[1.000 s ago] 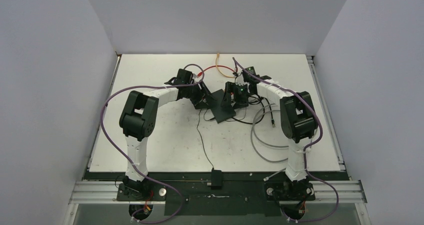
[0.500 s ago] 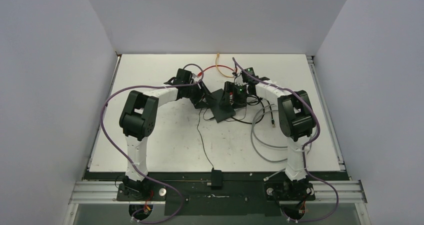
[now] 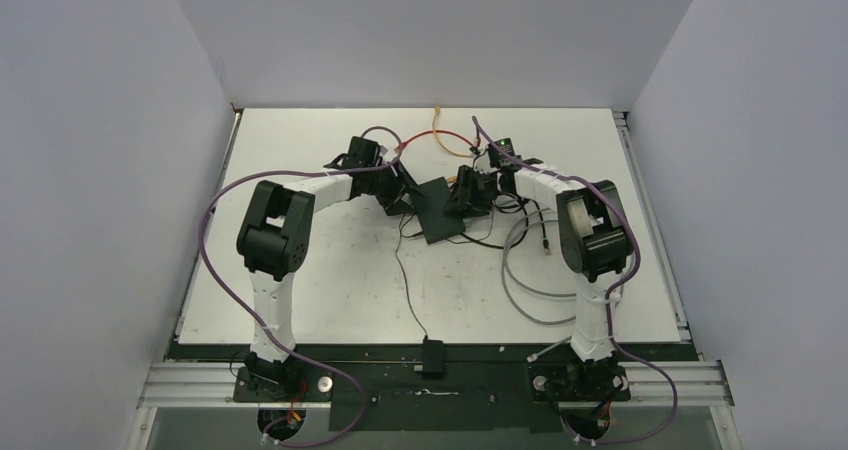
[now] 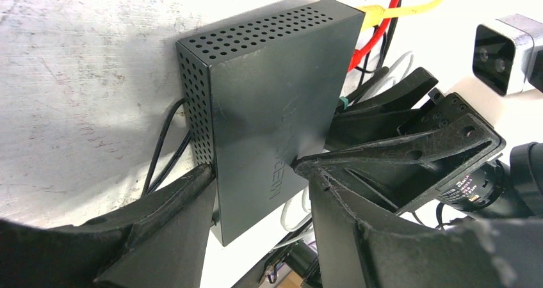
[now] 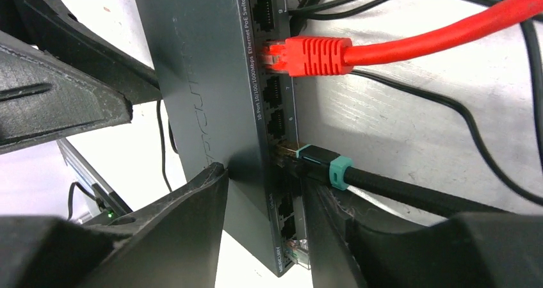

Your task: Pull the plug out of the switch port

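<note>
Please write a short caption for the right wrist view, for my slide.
The right gripper straddles the switch at the black plug, with a red plug seated farther along the port row.

The switch (image 5: 192, 57) is showing white print along its port edge: "10 Port 10/100/1000Mbps Ethernet PoE Switch", with "Uplink" at twelve o'clock. Its top is bearing an embossed brand, only partly readable.

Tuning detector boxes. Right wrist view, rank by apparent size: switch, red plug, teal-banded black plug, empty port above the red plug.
1. switch
2. red plug and teal-banded black plug: about alike, unranked
3. empty port above the red plug
</note>
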Tool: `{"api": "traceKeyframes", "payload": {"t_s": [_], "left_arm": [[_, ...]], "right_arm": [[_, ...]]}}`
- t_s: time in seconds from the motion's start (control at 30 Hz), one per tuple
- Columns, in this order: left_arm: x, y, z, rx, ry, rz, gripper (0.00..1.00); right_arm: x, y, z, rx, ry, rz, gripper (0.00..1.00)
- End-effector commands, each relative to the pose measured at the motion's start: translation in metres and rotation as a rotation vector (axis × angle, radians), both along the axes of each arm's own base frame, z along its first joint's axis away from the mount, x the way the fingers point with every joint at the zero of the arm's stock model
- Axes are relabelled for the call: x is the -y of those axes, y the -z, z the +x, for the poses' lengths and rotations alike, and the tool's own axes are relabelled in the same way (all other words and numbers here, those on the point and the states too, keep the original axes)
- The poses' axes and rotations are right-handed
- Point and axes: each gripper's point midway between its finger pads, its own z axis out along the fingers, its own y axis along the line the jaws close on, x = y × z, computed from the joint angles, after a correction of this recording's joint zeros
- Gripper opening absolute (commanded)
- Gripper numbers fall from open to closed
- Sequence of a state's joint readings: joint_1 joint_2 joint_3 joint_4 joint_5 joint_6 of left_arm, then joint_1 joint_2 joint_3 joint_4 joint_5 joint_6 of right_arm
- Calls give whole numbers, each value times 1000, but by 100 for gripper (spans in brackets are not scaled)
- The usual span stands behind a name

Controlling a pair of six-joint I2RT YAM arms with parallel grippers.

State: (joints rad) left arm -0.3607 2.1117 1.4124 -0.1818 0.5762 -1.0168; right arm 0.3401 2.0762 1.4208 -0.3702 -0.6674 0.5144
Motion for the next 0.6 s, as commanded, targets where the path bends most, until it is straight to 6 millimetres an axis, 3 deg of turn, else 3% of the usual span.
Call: {"api": "traceKeyframes", "payload": {"t_s": [0.0, 0.3, 0.57], "left_arm": [[20, -23, 1, 74, 41, -71, 52], [-3, -36, -1, 117, 24, 36, 63], [-29, -51, -4, 165, -6, 73, 69]], "right_arm": [[-33, -49, -3, 70, -77, 156, 39], [-25, -54, 2, 79, -50, 157, 18], [-17, -63, 6, 77, -30, 174, 13]]}}
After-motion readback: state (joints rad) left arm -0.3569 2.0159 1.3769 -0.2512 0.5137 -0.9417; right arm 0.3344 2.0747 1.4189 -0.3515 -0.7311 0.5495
